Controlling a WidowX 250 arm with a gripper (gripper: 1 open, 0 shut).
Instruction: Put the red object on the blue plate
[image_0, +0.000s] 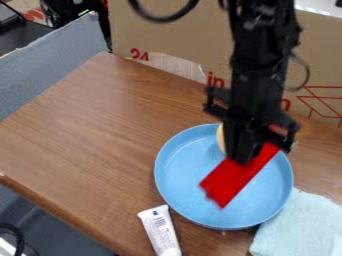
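We see the claw (254, 148) clamped on the long red plastic bar (241, 176), which slants down-left below it over the round light-blue plate (181, 172).

Red object (242, 176): long flat bar, tilted, over blue plate (181, 183) (round, raised rim, on table).

Lab-like workspace: wooden table (94, 120), cardboard box (167, 40).

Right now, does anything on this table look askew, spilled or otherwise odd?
Only one thing stands out: the long red plastic bar hangs tilted from the shut end effector, its lower end over the round light-blue plate, rather than lying flat. A yellow-orange fruit already sits on the plate. Nothing is spilled or visibly damaged.
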